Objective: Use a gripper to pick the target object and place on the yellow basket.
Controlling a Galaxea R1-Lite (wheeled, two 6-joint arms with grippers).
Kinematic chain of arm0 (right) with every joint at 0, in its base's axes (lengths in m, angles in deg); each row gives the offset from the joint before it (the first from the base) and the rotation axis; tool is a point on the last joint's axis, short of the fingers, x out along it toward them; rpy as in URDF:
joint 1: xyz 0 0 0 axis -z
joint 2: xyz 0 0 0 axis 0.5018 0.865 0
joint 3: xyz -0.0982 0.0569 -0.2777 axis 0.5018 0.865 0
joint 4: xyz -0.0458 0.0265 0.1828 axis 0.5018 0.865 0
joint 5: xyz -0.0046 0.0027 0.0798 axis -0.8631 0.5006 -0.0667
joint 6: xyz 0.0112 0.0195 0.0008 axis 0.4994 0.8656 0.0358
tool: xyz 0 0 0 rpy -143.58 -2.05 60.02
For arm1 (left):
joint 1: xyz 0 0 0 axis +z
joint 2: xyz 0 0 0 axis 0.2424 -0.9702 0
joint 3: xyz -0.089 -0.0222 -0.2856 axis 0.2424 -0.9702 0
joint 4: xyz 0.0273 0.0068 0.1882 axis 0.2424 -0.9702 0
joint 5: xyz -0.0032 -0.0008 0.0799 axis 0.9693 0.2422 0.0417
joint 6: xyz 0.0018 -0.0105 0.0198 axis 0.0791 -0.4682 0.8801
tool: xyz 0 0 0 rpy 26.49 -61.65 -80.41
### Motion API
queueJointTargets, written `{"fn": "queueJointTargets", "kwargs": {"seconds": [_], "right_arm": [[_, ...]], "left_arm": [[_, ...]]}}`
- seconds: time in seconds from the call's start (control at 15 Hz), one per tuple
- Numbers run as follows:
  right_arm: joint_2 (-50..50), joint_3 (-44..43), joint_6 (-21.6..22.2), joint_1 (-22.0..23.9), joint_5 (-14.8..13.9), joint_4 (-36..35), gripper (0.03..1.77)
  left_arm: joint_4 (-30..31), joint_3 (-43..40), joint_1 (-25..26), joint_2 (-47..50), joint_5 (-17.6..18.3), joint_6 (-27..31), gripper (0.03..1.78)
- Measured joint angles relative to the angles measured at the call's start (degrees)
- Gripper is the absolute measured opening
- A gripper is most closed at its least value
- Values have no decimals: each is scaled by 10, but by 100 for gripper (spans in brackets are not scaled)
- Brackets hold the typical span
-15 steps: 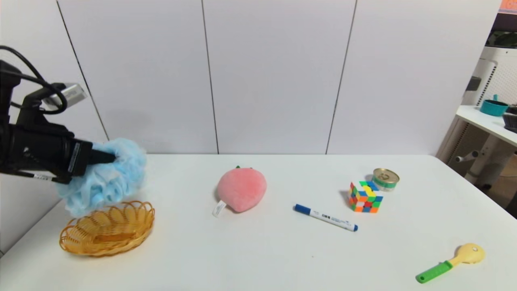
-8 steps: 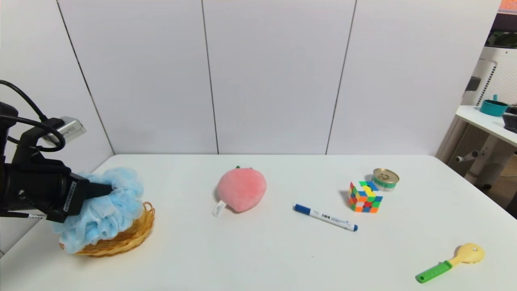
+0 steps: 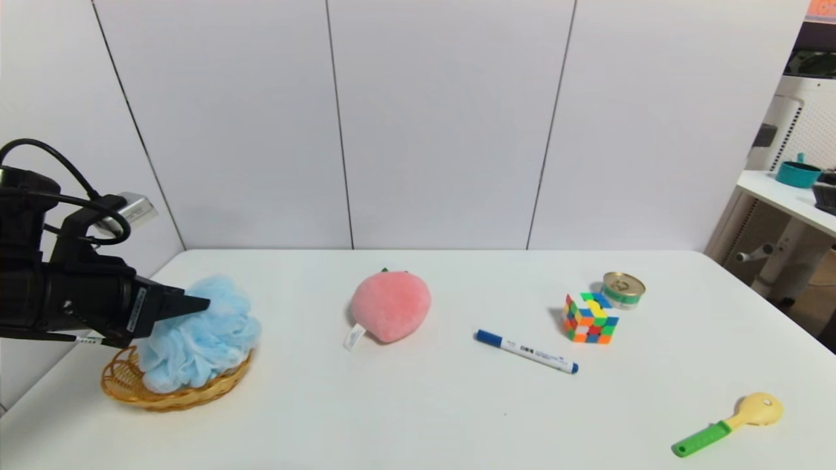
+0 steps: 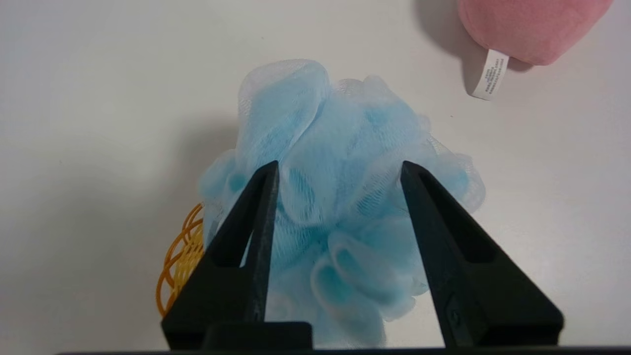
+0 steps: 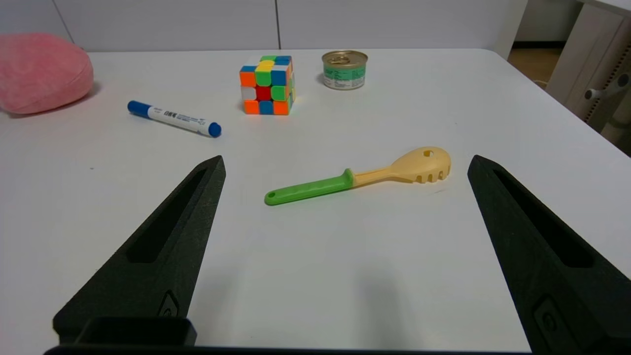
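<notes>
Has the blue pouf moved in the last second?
Yes. The pouf has dropped into the basket and shifted right toward the plush peach; left gripper fingers now open.

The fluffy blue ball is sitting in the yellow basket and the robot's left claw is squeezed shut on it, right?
Nearly. The fluffy blue ball does sit in the yellow basket, but the left claw isn't squeezed shut. The left wrist view shows its fingers spread apart around the ball's top, already open.
</notes>
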Motion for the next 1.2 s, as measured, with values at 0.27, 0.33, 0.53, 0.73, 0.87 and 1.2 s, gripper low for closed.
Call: {"fn": "queueJointTargets", "kwargs": {"seconds": [0.27, 0.33, 0.53, 0.73, 0.87, 1.2], "right_arm": [[0, 0, 0, 0, 0, 0, 170], [0, 0, 0, 0, 0, 0, 170], [0, 0, 0, 0, 0, 0, 170], [0, 0, 0, 0, 0, 0, 170], [0, 0, 0, 0, 0, 0, 170], [0, 0, 0, 0, 0, 0, 170]], "left_arm": [[2, -4, 2, 1, 1, -5, 124], [0, -9, 4, 9, 2, -7, 130], [2, -10, 10, 53, 3, -8, 143], [2, 2, 14, 128, 5, -6, 151], [3, 15, 15, 187, 4, -9, 156], [9, -1, 7, 332, -49, -28, 163]]}}
